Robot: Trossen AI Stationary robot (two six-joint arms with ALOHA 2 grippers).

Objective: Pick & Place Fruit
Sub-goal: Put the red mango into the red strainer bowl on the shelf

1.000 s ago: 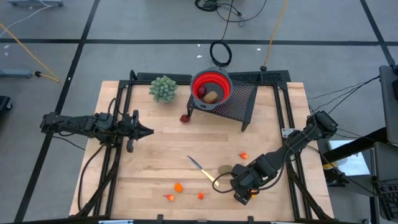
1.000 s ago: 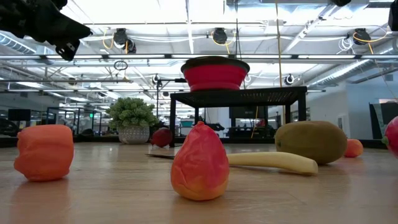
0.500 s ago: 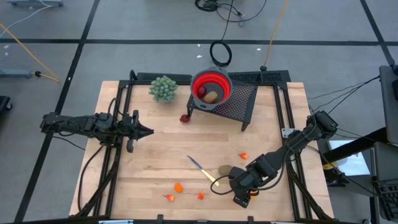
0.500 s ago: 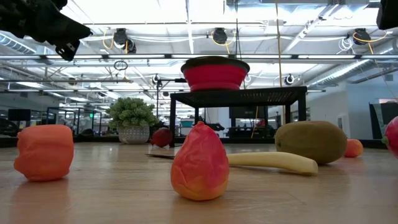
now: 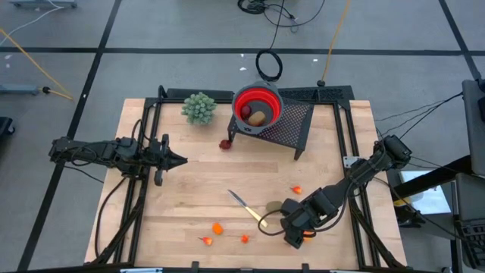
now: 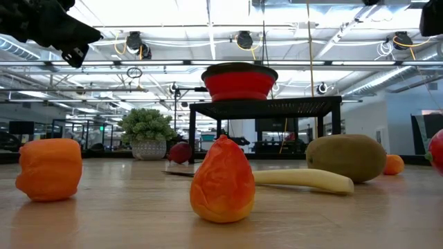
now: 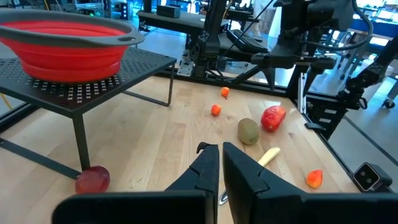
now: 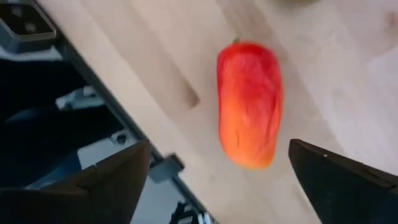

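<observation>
Because our right pincer [image 8: 217, 180] hangs wide apart above the long orange-red fruit [image 8: 250, 102] near the surface [image 5: 197, 182] edge, a skewed closing could roll it off. Our left pincer [image 7: 221, 163] waits narrow, well apart.

We are looking at a big robot lab. In the low view, a high ceiling [image 6: 221, 28] with pipes and bright lights is stretching across the top. Behind the wooden table [image 5: 197, 197], desks and screens [image 6: 21, 128] are standing at the left. In the high view, cables [image 5: 280, 11] are lying on the grey floor [image 5: 151, 68] at the top.
</observation>
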